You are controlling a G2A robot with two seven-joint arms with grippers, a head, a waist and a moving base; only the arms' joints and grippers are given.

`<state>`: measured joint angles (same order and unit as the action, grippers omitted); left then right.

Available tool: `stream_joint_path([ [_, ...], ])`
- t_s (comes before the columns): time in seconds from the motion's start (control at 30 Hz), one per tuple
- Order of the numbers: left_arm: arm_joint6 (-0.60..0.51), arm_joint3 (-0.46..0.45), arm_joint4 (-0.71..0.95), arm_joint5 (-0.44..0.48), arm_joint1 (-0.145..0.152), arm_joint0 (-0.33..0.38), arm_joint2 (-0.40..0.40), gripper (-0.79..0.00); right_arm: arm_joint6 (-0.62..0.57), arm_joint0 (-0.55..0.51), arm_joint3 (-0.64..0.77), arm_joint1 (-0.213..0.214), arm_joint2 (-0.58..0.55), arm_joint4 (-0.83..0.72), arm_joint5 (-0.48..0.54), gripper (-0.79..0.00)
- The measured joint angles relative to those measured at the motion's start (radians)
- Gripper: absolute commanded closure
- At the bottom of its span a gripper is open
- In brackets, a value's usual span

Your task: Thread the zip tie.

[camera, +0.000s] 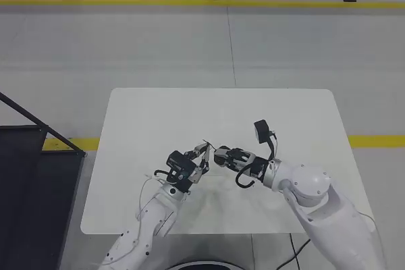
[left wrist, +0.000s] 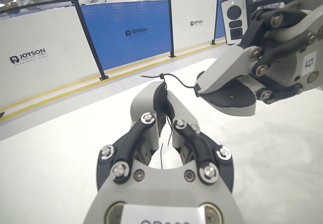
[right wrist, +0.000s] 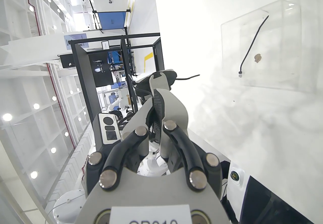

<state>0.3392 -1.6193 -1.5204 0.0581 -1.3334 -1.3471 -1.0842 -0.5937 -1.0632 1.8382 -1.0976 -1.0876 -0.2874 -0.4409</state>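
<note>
Currently zip tie (left wrist: 161, 75) is held above table (camera: 155, 121), head poking just past left gripper (left wrist: 162, 90), which is clamped on strap. Right gripper (left wrist: 198, 90) is pinched on thin strand nearby. Risks: thin strand slips from pads under pull; opposing pull twists strap; misaligned head jams threading.
</note>
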Motion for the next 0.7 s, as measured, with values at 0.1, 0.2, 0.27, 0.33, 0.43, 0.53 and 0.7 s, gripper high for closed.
stream_joint_path([
  [0.1,0.002,-0.005,-0.001,-0.002,-0.001,-0.003,0.0,0.0,-0.001,0.004,-0.003,-0.001,-0.001,-0.002,-0.007,0.0],
  [0.2,-0.001,-0.006,-0.01,0.003,-0.001,-0.003,0.003,0.0,-0.004,0.003,-0.005,-0.001,-0.005,-0.002,-0.009,0.0],
  [0.27,-0.001,-0.006,-0.018,0.004,-0.002,-0.002,0.007,0.0,-0.007,0.002,-0.006,-0.001,-0.007,-0.002,-0.011,0.0],
  [0.33,0.001,-0.006,-0.023,0.005,-0.002,-0.002,0.008,0.0,-0.01,0.002,-0.005,-0.001,-0.008,0.001,-0.014,0.0],
  [0.43,0.001,-0.007,-0.044,0.003,-0.001,-0.004,0.01,0.0,-0.012,-0.002,-0.001,-0.001,-0.013,0.002,-0.011,0.0],
  [0.53,0.001,-0.007,-0.048,0.0,-0.002,-0.006,0.011,0.0,-0.006,-0.013,0.002,-0.001,-0.024,-0.011,0.003,0.0],
  [0.7,0.005,-0.003,-0.044,0.002,-0.003,-0.006,0.006,0.0,0.001,-0.033,0.007,-0.001,-0.046,-0.034,0.037,0.0],
])
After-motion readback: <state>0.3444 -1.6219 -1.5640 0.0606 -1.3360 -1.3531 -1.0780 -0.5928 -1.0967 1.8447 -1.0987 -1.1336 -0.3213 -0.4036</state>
